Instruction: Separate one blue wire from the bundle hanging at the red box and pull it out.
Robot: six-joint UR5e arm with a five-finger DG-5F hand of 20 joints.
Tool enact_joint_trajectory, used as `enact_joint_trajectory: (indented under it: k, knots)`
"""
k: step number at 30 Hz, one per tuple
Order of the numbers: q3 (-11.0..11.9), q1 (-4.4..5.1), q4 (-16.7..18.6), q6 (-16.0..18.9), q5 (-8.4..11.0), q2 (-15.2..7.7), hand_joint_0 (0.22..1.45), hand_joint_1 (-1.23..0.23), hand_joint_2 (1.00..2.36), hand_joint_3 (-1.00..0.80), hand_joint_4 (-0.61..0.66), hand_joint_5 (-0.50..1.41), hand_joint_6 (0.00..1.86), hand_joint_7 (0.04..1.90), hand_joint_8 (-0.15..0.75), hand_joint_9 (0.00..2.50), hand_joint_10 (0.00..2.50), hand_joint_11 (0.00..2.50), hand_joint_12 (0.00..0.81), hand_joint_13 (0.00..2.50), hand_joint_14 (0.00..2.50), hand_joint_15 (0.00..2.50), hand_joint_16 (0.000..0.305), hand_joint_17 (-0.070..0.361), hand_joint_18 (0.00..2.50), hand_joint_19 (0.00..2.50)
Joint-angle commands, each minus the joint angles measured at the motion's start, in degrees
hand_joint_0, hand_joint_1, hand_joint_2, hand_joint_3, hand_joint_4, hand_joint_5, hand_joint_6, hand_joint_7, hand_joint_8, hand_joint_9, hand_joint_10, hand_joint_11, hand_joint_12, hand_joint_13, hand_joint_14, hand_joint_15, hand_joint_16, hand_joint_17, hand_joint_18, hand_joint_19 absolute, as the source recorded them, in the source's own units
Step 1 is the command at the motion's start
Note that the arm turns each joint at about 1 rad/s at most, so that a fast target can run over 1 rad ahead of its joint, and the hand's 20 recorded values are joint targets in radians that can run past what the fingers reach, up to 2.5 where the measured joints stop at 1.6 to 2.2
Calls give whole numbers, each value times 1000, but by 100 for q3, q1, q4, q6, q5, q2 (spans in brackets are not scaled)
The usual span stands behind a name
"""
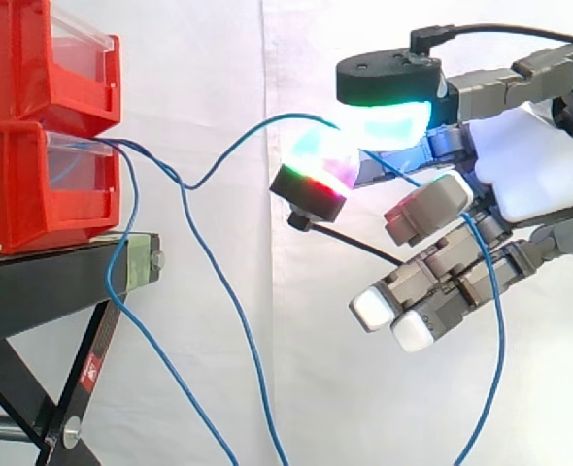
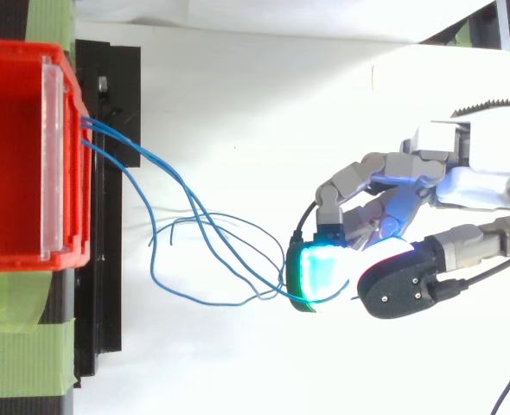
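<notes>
Clearly, the robot hand [image 1: 534, 170] pinches one thin blue wire [image 1: 501, 335] between glowing fingertips [image 1: 393, 126], well apart from the stacked red plastic bins [image 1: 15, 194]

Hand [image 1: 539, 165]: we note a smooth white palm cover set among grey segmented links.
Fingers [image 1: 432, 209]: we see boxy grey housings with darker joints.
Pads [image 1: 372, 309]: we log thick tips, some plain white, others glowing cyan, green and red.
Caps [image 2: 402, 290]: black, rounded, with small screws.

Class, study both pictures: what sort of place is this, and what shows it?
Most likely a robotics lab test rig: a white curtain, red bins on a black stand, and a robot hand pinching one blue wire.
</notes>
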Motion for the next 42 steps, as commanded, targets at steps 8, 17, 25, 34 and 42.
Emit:
enact_joint_trajectory:
  k: [8, 17, 25, 34, 42]
  knots:
    - [0, 0, 0, 0, 0, 0, 463, -584, 2137, -49, -538, -56, 853, 1178, 295, 1150, 22, 1440, 461, 535, 14, 817, 58, 132, 421, 493]
    - [0, 0, 0, 0, 0, 0, 465, -581, 2134, -49, -531, -57, 855, 1166, 295, 1153, 26, 1443, 460, 551, 14, 820, 58, 131, 422, 496]
    - [0, 0, 0, 0, 0, 0, 465, -581, 2129, -47, -532, -57, 856, 1163, 289, 1152, 21, 1446, 461, 569, 14, 833, 58, 131, 422, 495]
    - [0, 0, 0, 0, 0, 0, 462, -574, 2141, -51, -533, -57, 857, 1155, 291, 1152, 32, 1428, 464, 580, 14, 842, 58, 131, 425, 494]
    - [0, 0, 0, 0, 0, 0, 463, -573, 2135, -50, -534, -58, 858, 1148, 291, 1156, 30, 1445, 464, 582, 14, 837, 58, 131, 429, 492]
